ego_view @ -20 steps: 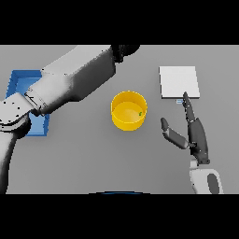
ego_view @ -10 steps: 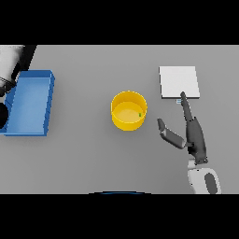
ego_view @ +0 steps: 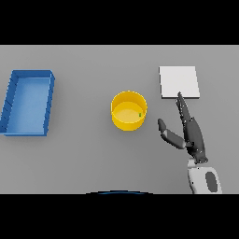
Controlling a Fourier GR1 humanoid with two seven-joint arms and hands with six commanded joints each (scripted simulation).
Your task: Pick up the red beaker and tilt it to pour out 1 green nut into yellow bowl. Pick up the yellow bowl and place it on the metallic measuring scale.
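I see my right hand (ego_view: 192,135) near the worktop's (ego_view: 84,158) right edge, fingers straight and held together, thumb out to the side, holding nothing. The round yellow bowl (ego_view: 129,110) sits mid-worktop with a tiny green nut (ego_view: 140,114) inside. The flat square metallic measuring scale (ego_view: 179,82) lies toward the far right corner.

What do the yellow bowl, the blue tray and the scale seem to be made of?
Yellow bowl: likely plastic, uniform matte colour, no glints. Blue tray: probably plastic too, flat even blue, thin walls. Scale: pale grey flat plate, possibly brushed metal; no reflections confirm it.
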